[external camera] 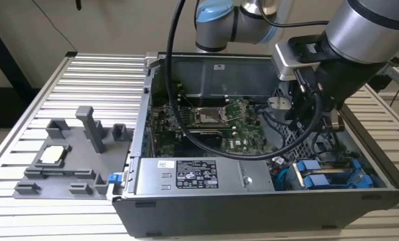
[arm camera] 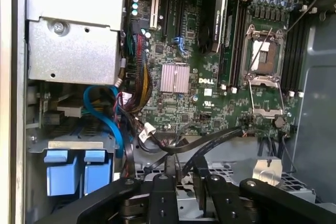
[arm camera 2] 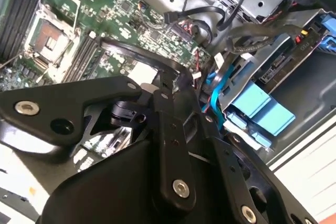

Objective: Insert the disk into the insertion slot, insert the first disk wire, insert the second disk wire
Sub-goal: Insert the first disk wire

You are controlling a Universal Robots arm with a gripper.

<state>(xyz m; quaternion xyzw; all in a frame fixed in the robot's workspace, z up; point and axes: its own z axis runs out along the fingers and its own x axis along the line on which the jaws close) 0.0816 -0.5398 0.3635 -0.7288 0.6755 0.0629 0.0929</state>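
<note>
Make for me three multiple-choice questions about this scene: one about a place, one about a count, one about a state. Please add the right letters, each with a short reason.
1. Where does the grey fixture tray lie relative to the computer case?
A. inside it
B. on top of it
C. on the slatted table, at the exterior view's left of it

2. How many blue carriers stand side by side in the first wrist view?
A. one
B. two
C. four

3. In what state is the computer case?
A. open, its inside exposed
B. closed with a side panel
C. lying upside down

Answers:
1 C: the tray rests on the table slats beside the case wall.
2 B: two blue fronts show next to each other.
3 A: the green motherboard is plainly seen from above.
</note>
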